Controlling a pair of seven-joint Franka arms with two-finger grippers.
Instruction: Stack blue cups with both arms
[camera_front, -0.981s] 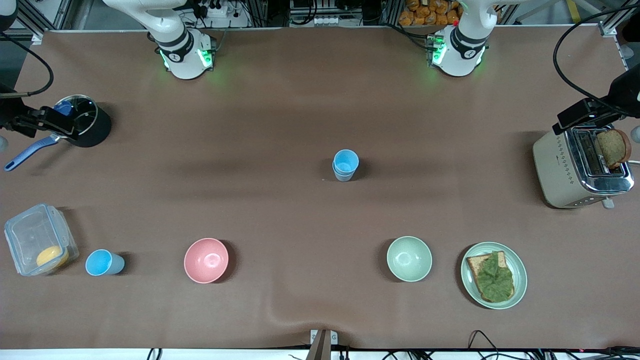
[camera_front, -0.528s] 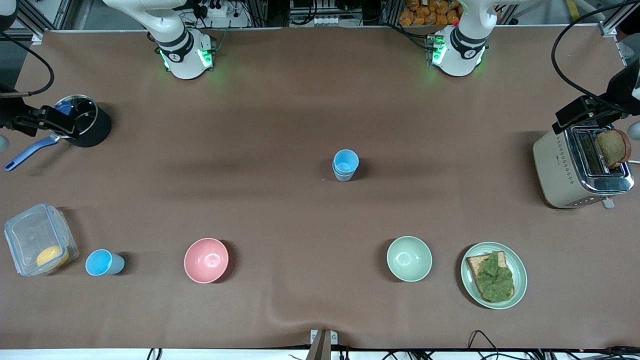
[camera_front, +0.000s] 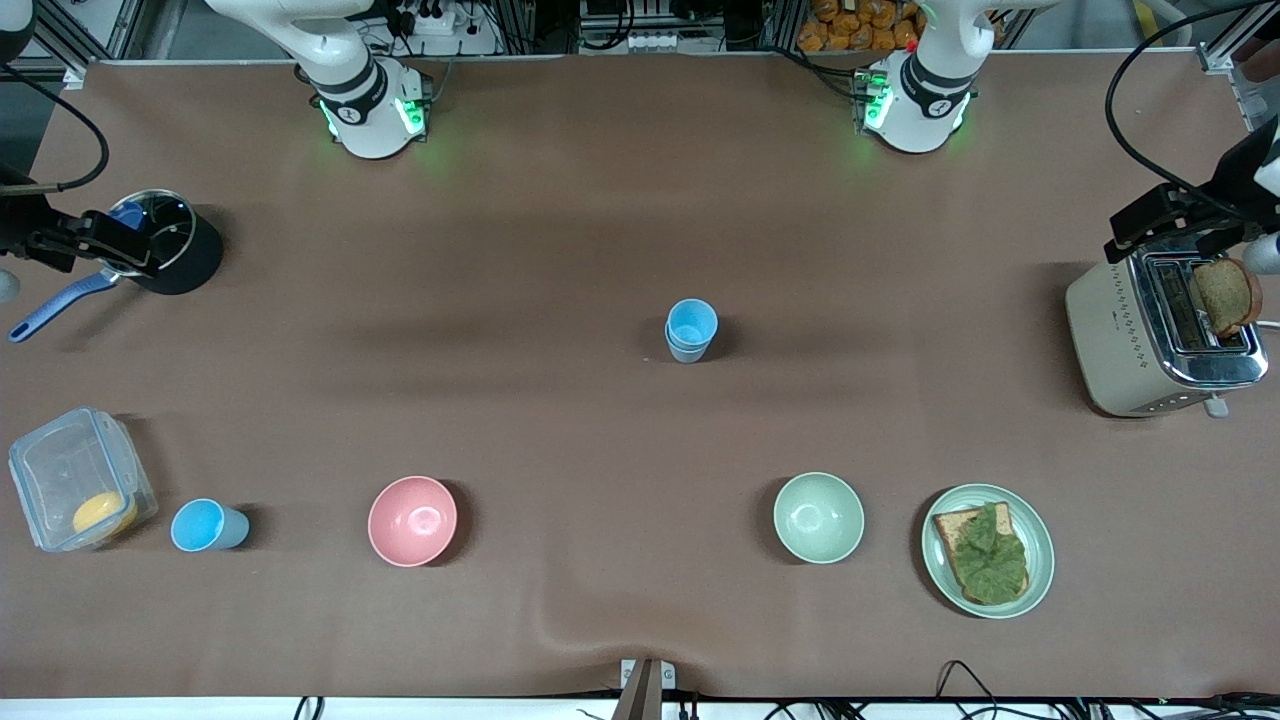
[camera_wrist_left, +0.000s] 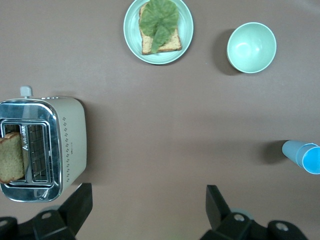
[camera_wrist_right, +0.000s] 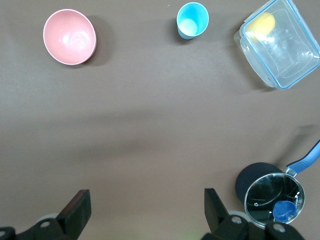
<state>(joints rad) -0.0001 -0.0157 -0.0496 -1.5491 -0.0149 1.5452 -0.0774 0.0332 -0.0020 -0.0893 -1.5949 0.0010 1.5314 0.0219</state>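
Surveying the tabletop (camera_front: 600, 200), we find a stack of blue cups (camera_front: 691, 330) standing upright near the middle, and a lone blue cup (camera_front: 207, 525) upright toward the right arm's end, between the clear container (camera_front: 78, 478) and the pink bowl (camera_front: 412, 520). Both arms are high at the table's ends: the left pincer (camera_wrist_left: 145, 207) hangs over the toaster (camera_front: 1160, 335) end, spread and empty; the right pincer (camera_wrist_right: 145, 207) hangs over the black pot (camera_front: 175, 245), also spread and empty. We judge the lone cup is the one left to collect. Risks: its neighbour the container sits just beside it, so a wide pincer descending may clip the container wall; a pinch high on the thin rim could tip the cup; a tilted release over the stack could topple it. The right wrist view shows the lone cup's pale inner bottom and the pot's glass lid with its blue knob (camera_wrist_right: 283, 210); the left wrist view catches only part of the stack at its edge, plus the green bowl (camera_wrist_left: 251, 47) and the plate (camera_wrist_left: 131, 35). Only the front view shows both cup sites together.
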